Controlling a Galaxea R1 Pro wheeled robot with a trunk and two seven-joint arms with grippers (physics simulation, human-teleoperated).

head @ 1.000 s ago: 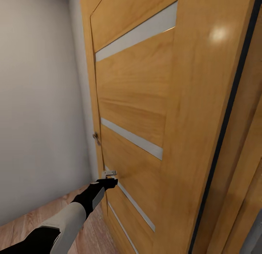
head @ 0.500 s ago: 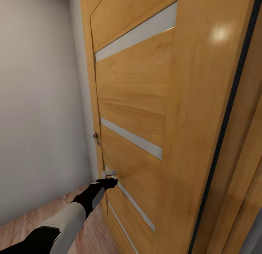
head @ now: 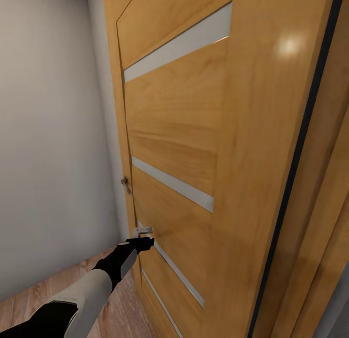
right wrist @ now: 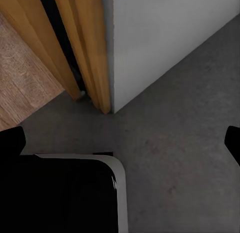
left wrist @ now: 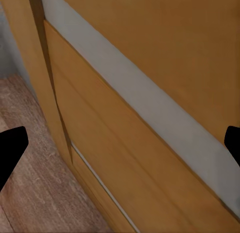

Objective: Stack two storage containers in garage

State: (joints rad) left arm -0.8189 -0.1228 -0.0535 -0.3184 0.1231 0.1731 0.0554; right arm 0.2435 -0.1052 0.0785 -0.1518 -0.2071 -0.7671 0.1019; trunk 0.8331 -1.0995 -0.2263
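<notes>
Head view, against a second before: whole picture shifted slightly, so camera moved. Left claw (head: 143,242) kept at wooden door (head: 179,134), under small latch (head: 144,229), fingers apart. Right claw (right wrist: 120,138) spread over grey floor (right wrist: 185,143). Containers unseen; carrying not begun.

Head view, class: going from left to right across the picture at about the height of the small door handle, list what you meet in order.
Pale grey wall → small door handle → wooden door with its pale glass strip → dark edge strip.
</notes>
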